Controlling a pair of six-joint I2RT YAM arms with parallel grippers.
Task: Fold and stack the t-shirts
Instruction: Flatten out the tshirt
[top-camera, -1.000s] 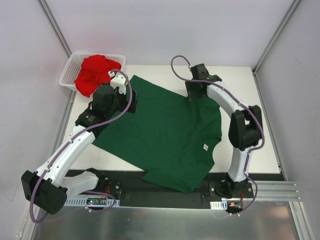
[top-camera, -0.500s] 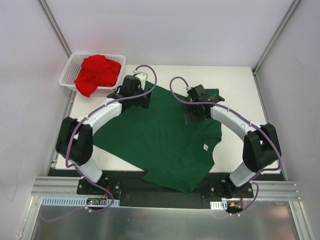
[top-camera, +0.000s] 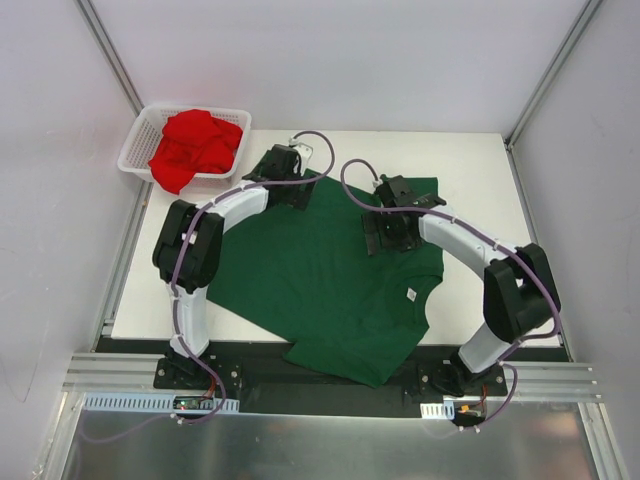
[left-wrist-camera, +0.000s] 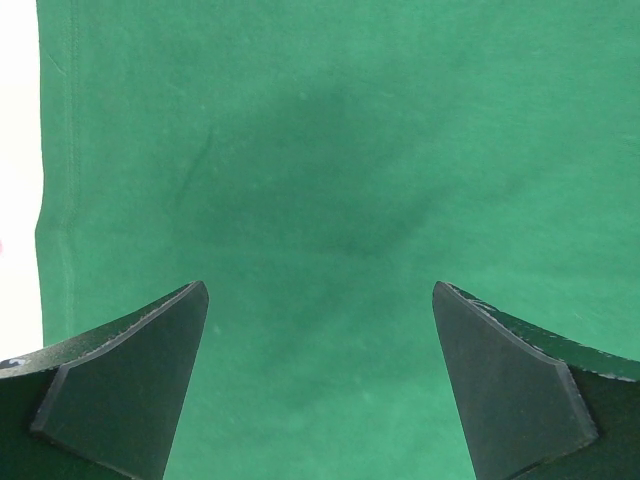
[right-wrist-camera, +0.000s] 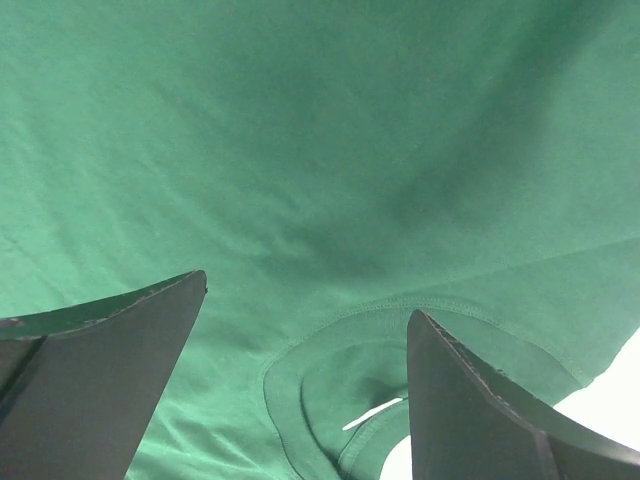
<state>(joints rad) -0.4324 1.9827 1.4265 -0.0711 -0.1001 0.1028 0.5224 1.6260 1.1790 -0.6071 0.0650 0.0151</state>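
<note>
A dark green t-shirt (top-camera: 320, 270) lies spread flat and slantwise on the white table (top-camera: 480, 160), its long axis running from the hem (left-wrist-camera: 62, 200) at the far left to the collar (right-wrist-camera: 330, 400) at the near right. The collar's white label (top-camera: 411, 294) faces up. The left gripper (top-camera: 288, 185) hangs over the far left corner of the cloth with its jaws spread wide and nothing between them. Its wrist view shows the stitched hem just to the left of the fingers (left-wrist-camera: 130, 390), with bare table beyond it. The right gripper (top-camera: 390, 225) is likewise spread and empty over the upper chest. In its wrist view the collar curves between and just behind the fingers (right-wrist-camera: 480, 400), on the side toward the arm's base. From these angles it is hard to say whether either set of fingertips touches the fabric or only hovers close above it. The left arm is plainly nearer the hem and the right nearer the neck, so a first fold would probably have each pinch the edge beside it. The red t-shirt (top-camera: 195, 145) sits crumpled in the white mesh basket (top-camera: 135, 150) at the far left corner, well apart from both arms and not yet folded.
</note>
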